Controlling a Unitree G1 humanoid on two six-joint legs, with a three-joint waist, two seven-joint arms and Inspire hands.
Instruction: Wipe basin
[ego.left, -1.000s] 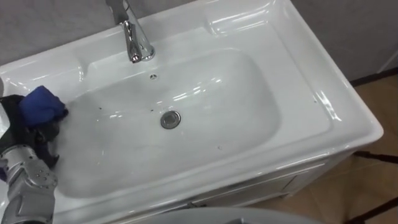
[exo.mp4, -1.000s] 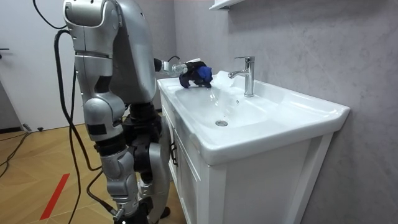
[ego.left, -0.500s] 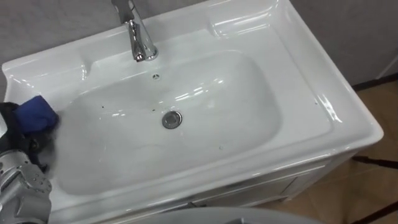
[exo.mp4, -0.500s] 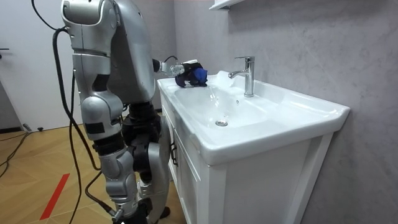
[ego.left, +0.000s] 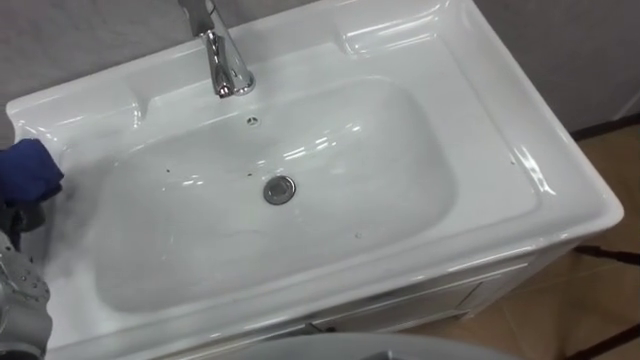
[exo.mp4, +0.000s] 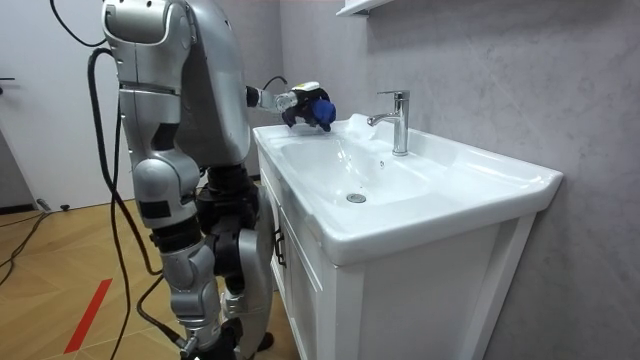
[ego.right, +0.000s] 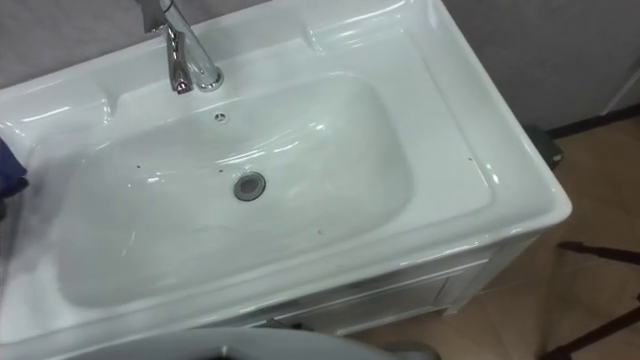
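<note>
One white cabinet (exo.mp4: 420, 290) carries one white basin (ego.left: 500, 110), and the robot stands upright at its front, at the room view's left, facing it. The wide rectangular bowl is glossy and has a few small dark specks scattered over its bottom and on the right rim. One chrome faucet (ego.left: 225, 65) stands at the middle of the back rim with its spout reaching over the bowl. There is one round metal drain (ego.left: 279, 189) in the bowl's floor, and one small overflow hole (ego.left: 252, 121) in the back wall just below the faucet.

One blue cloth (ego.left: 28, 172) is bunched in the left hand (exo.mp4: 293, 103), whose dark fingers are curled round it. Hand and cloth sit at the basin's far left end, over the rim beside the bowl; in the room view they hang clear above the back corner of the rim, not touching it.

Half a second ago the cloth was lower, at the bowl's left edge and close to the rim. Since then the hand has lifted it up and drawn it further left, away from the bowl.
</note>
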